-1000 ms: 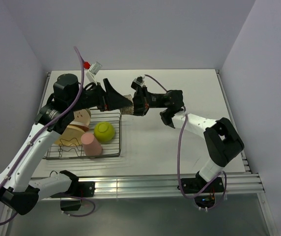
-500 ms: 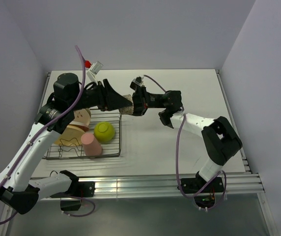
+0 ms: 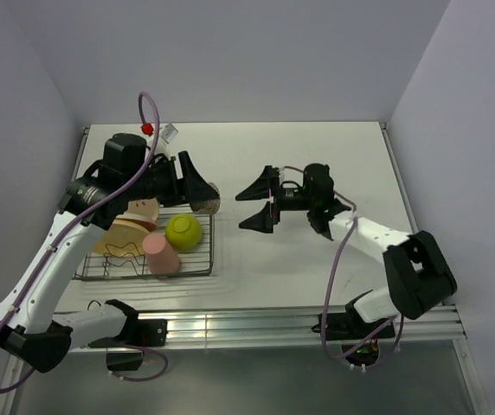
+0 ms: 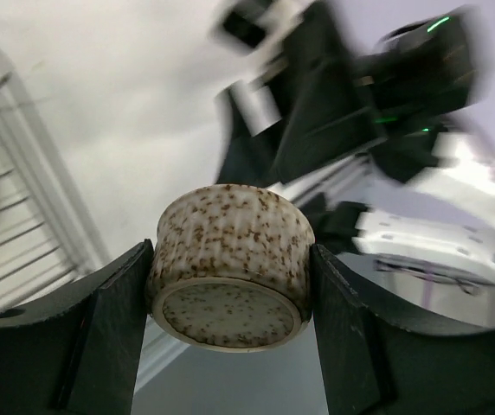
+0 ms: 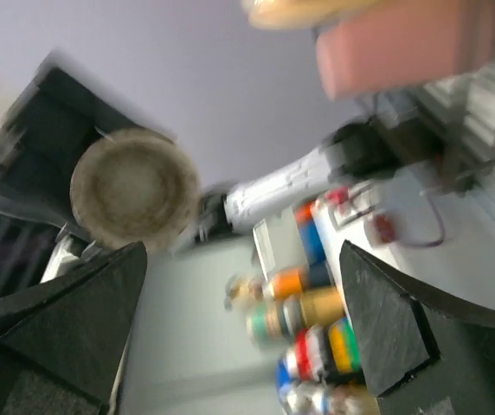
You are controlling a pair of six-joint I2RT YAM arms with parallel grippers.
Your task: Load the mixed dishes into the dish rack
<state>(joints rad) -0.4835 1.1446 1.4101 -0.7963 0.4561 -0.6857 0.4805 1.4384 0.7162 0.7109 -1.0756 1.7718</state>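
top view: the left gripper (image 3: 203, 201) covers most of the tiny speckled cup (image 3: 208, 206) it clamps, so only a brown-flecked edge shows past the black fingers. the cup hangs over the far right corner of the dish rack (image 3: 197, 258), a dark wire basket just below that gripper. in the rack, partly under the left arm, stand cream and orange plates (image 3: 126, 235), their patterns hard to read. a pink cup (image 3: 161, 254) leans beside them, and a yellow-green bowl (image 3: 183, 231) shows as a rounded dome just under the gripper. the right gripper (image 3: 259, 204) faces the left one across a gap, apart from the cup, its jaws spread wide with nothing between them. the table (image 3: 317, 259) is plain white, with a metal rail (image 3: 299, 322) at the near edge. the walls (image 3: 256, 60) are pale lavender.

left wrist view: the cup is sharp and all behind it is blurred. it is round and squat, cream with brown specks, its flat foot turned to the lens. the matte black fingers (image 4: 100, 337) pinch it on both sides. beyond it the right arm (image 4: 403, 86) is a dark smear, and rack wires run off to the left.

right wrist view: everything is motion-blurred. far ahead between the wide-set fingers (image 5: 66, 337), nearer the left one, the cup's round mouth shows. the pink cup and a plate edge are cut off at the top. a jumble of coloured shapes (image 5: 317, 333) ahead cannot be identified.
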